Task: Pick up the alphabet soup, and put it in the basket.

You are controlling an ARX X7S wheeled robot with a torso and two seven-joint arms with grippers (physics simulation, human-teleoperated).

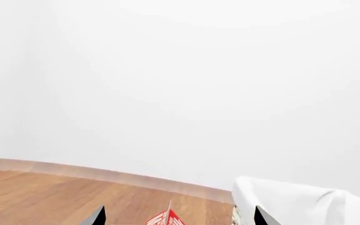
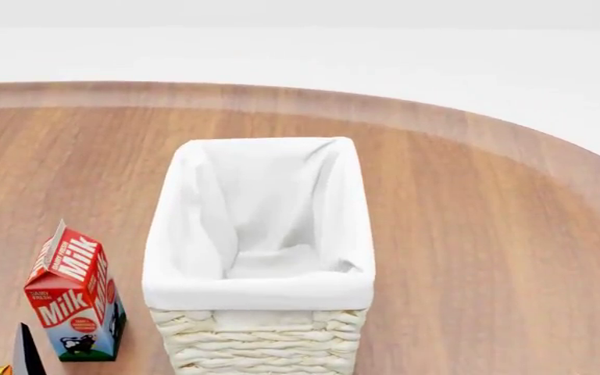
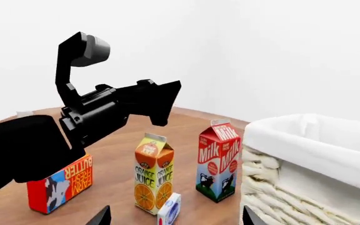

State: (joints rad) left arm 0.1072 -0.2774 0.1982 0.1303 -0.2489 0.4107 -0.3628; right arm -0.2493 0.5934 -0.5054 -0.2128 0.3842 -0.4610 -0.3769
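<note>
Left wrist view: left end effector (image 1: pixel 178 216) fingers apart, over the counter (image 1: pixel 36 197).

Head view: basket (image 2: pixel 259 337) upright beside milk carton (image 2: pixel 74 295). Alphabet soup not visible in any view.

Right wrist view: right end effector (image 3: pixel 175 216) fingers apart; orange juice carton (image 3: pixel 153 172) near basket.

One basket (image 2: pixel 258 293), one milk carton (image 3: pixel 218 159), one orange juice carton (image 3: pixel 153 172), one butter box (image 3: pixel 61 183), one small white-and-blue carton (image 3: pixel 169 209).
</note>
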